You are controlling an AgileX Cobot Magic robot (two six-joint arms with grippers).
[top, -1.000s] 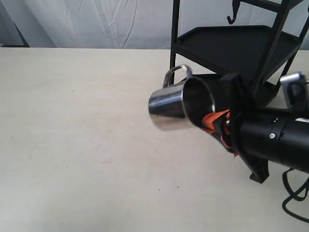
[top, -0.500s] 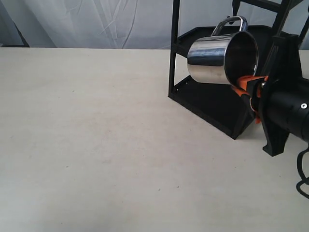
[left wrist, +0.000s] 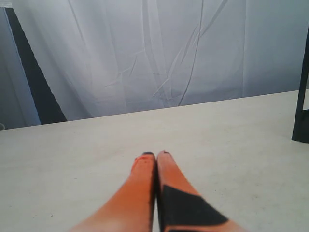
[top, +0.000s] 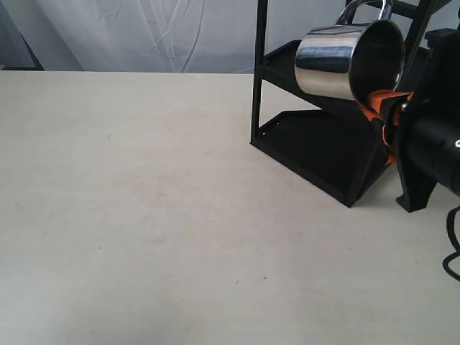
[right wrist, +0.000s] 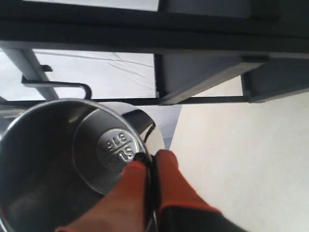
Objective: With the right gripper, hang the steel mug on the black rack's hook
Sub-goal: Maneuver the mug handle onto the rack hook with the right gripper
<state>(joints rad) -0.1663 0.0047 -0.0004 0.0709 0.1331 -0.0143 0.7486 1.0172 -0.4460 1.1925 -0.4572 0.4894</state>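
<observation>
The steel mug (top: 338, 61) hangs in the air on its side, mouth toward the arm and loop handle (top: 363, 8) pointing up, in front of the black rack (top: 309, 147). My right gripper (top: 379, 108) is shut on the mug's rim, one orange pad inside and one outside. In the right wrist view the fingertips (right wrist: 150, 157) pinch the mug (right wrist: 53, 159) wall, and a thin black curved prong (right wrist: 72, 87), apparently the hook, shows above it, apart from it. In the exterior view the hook is hidden. My left gripper (left wrist: 155, 153) is shut on nothing above the table.
The rack's lower tray (top: 316, 154) and front post (top: 256, 79) stand just left of and below the mug. A rack shelf (right wrist: 203, 72) runs close above the mug in the right wrist view. A white curtain (top: 144, 32) backs the beige table (top: 129, 215).
The right gripper has carried the mug up and to the right, from well above the table to higher in front of the rack; the handle now reaches the top edge of the view.
</observation>
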